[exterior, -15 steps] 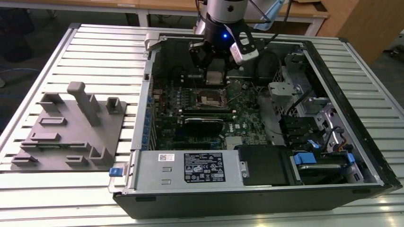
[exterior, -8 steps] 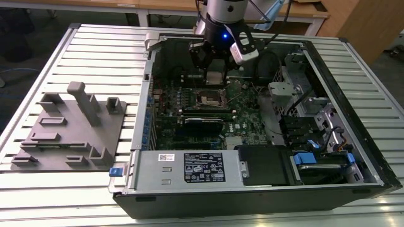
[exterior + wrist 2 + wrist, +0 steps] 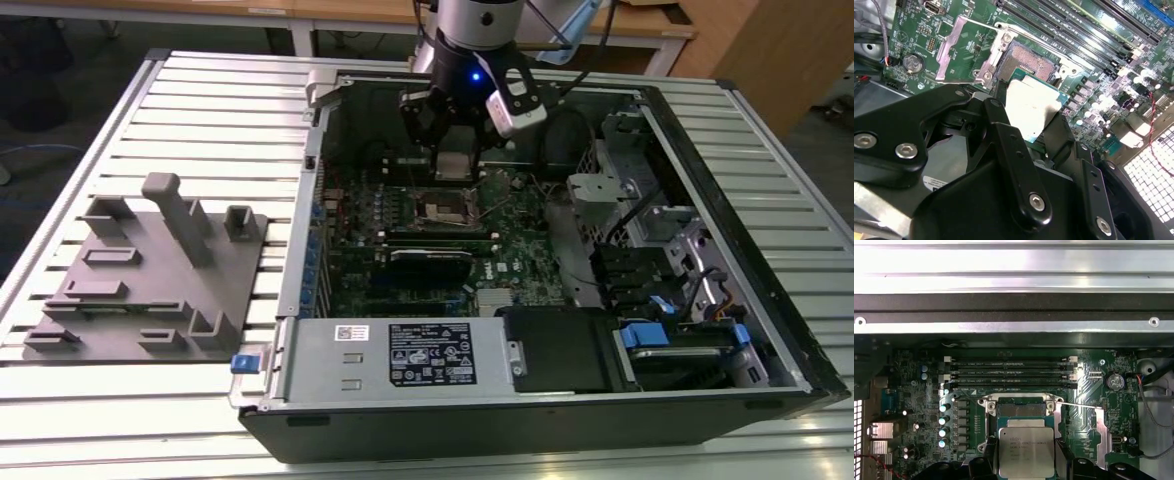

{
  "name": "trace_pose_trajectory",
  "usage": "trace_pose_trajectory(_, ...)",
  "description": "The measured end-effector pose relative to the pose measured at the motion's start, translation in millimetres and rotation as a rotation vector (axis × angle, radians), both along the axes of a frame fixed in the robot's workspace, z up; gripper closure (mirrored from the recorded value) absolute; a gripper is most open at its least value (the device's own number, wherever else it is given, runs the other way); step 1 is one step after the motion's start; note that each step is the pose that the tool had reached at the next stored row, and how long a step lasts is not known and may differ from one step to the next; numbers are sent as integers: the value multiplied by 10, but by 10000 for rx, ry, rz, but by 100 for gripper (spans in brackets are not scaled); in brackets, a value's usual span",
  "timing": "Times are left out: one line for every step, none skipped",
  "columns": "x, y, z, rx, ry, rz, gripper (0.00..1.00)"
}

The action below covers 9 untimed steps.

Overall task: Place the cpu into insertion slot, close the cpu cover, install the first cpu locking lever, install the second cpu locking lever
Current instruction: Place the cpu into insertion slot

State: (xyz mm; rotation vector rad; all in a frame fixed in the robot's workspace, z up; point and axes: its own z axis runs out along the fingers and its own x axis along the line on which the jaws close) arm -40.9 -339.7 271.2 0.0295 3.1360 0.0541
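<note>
Near the insertion slot [image 3: 1021, 409], hand [image 3: 1026, 463] tight around cpu [image 3: 1026, 445]

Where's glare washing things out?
Second wrist view: the top of the chip is blown out white. First wrist view: the metal strip glares, while the chip is evenly lit. Exterior view: no glare, the inside of the case is dim.

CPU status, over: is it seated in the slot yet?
The gripper shut on the cpu. Chip held above the insertion slot, not seated. The cpu cover stands open beside the slot; nothing seen blocking it.
</note>
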Motion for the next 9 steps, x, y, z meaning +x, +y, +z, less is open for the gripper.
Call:
trace_pose_trajectory(0,0,0,-4,0,0,46)
trace_pose_trajectory(0,0,-2,-12,0,0,46)
trace_pose_trajectory(0,0,-3,-21,0,0,46)
trace_pose_trajectory(0,0,-4,-24,-1,0,46)
trace_pose_trajectory(0,0,-4,-28,0,0,46)
trace_pose_trajectory(0,0,-5,-33,0,0,46)
trace_pose_trajectory(0,0,-5,-38,-1,0,46)
trace_pose_trajectory(0,0,-5,-44,0,0,46)
trace_pose_trajectory(0,0,-6,-49,-1,0,46)
